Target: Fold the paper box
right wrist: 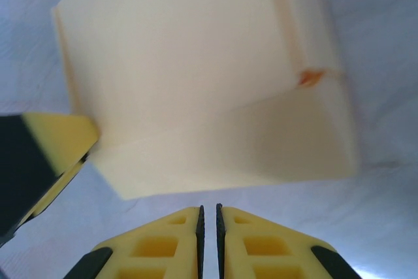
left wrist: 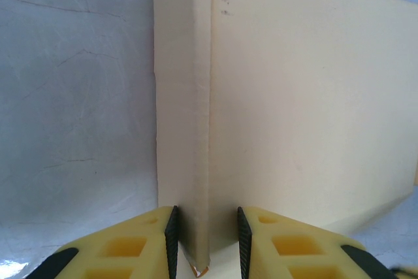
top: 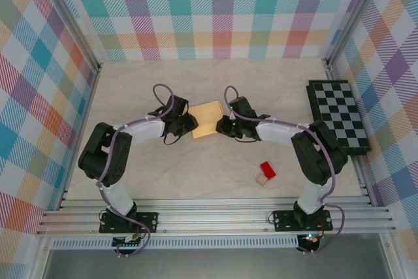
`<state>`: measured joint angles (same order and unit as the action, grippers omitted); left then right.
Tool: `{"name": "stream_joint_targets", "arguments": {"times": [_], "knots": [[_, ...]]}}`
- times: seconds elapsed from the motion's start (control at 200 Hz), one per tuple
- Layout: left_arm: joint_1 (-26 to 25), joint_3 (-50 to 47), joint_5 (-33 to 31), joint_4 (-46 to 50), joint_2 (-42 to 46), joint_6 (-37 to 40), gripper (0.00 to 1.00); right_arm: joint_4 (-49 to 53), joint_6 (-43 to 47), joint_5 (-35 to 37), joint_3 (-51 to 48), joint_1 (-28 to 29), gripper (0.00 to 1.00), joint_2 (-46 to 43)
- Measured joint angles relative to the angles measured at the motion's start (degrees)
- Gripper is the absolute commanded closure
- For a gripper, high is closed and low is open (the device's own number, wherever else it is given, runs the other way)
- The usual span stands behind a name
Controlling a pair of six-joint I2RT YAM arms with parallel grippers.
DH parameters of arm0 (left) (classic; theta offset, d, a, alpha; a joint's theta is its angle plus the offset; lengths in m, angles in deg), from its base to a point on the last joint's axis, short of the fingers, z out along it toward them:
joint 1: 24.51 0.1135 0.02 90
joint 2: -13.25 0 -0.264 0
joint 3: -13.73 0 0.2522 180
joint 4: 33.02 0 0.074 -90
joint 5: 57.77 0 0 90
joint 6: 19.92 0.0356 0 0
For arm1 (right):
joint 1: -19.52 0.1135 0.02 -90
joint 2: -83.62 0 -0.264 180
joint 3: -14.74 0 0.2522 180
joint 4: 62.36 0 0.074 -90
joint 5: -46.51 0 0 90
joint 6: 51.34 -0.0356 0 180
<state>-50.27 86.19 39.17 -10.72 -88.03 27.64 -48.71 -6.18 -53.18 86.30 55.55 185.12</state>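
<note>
Two pincers flank the box [top: 208, 117] at mid-frame in the top view. My left pincer [top: 185, 123], at its left edge, is clamped across a folded corner ridge. My right pincer [top: 226, 126], at its right edge, is closed on nothing, tips just short of the card. I judge the box light, thin, easily creased and fairly slick: hold at folds or doubled edges, not mid-panel.

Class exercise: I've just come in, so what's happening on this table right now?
A paper box, already creased into panels, is being worked from both sides. The left gripper straddles one folded edge; whether it clamps is unclear. The right gripper, shut and empty, sits just short of the box's near edge.
</note>
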Motion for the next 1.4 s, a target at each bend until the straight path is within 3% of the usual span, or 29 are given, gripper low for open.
{"name": "stream_joint_targets", "arguments": {"times": [0.16,0.67,1.405], "knots": [[0.0,0.3,0.0,0.4,-0.1,-0.2,0.70,-3.6,-3.7,-1.5,-1.9,4.1,0.84,0.1],[0.0,0.4,0.1,0.5,-0.2,-1.3,0.70,-21.9,-18.7,-1.6,-2.0,8.7,0.87,11.0],[0.9,-0.7,-0.7,-4.7,-1.0,-1.8,0.70,-24.3,-30.3,1.7,3.3,8.2,0.86,16.9]]}}
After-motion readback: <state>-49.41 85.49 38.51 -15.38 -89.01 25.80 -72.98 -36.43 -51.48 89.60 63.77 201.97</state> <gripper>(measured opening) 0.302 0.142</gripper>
